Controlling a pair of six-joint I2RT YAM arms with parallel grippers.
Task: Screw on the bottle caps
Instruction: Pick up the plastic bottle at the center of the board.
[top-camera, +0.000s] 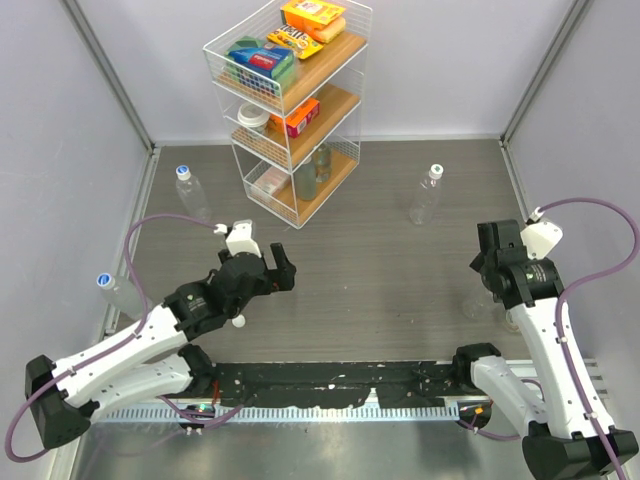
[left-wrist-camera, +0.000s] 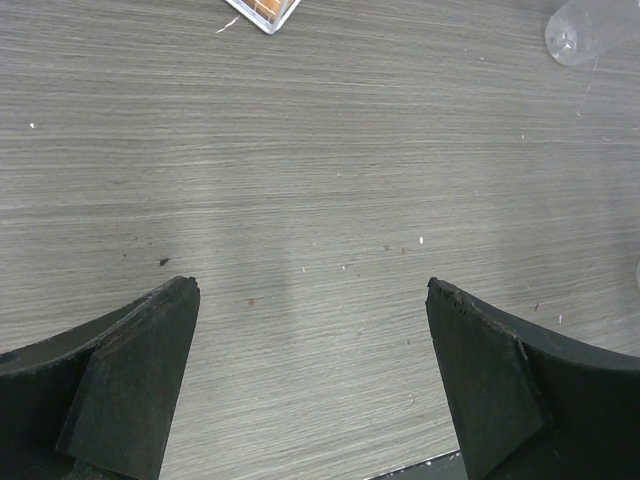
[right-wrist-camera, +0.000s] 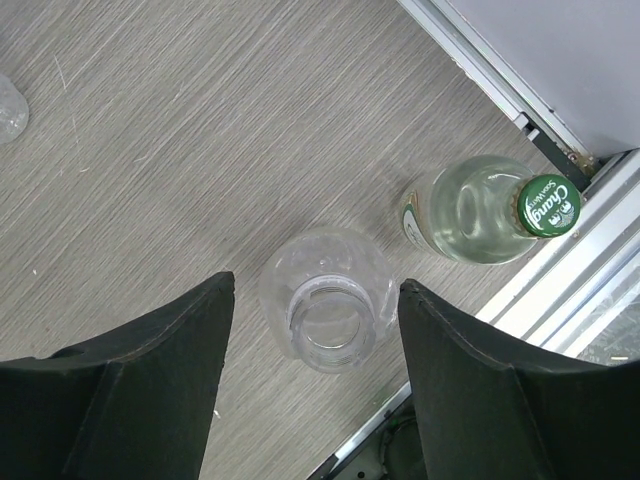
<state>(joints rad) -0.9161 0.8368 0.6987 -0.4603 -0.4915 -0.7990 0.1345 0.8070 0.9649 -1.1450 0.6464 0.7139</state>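
Grey wood-grain tabletop (top-camera: 380, 260) is running between pale walls (top-camera: 60, 150), and a wire rack (top-camera: 335, 58) of boxed goods is standing at the far side. The left gripper (left-wrist-camera: 310, 290) is hanging well above bare wood with its claw spread wide and nothing between the fingers. A small white cap (top-camera: 238, 321) is lying on the table just beside the left arm, near its wrist. The right gripper (right-wrist-camera: 316, 282) is hovering near the right edge, its claw also wide, with the fingers sitting on either side of an open-necked bottle (right-wrist-camera: 330, 255) that is standing upright below with no cap on; whether they are touching it I cannot tell. Just beside that one, a green-capped glass bottle (right-wrist-camera: 470, 210) is standing against the table's metal rail. Three more clear bottles are wearing caps: the far-left bottle (top-camera: 193, 195) near the rack, the left-edge bottle (top-camera: 118, 295) by the wall, and the far-right bottle (top-camera: 426, 200), well apart from both grippers.
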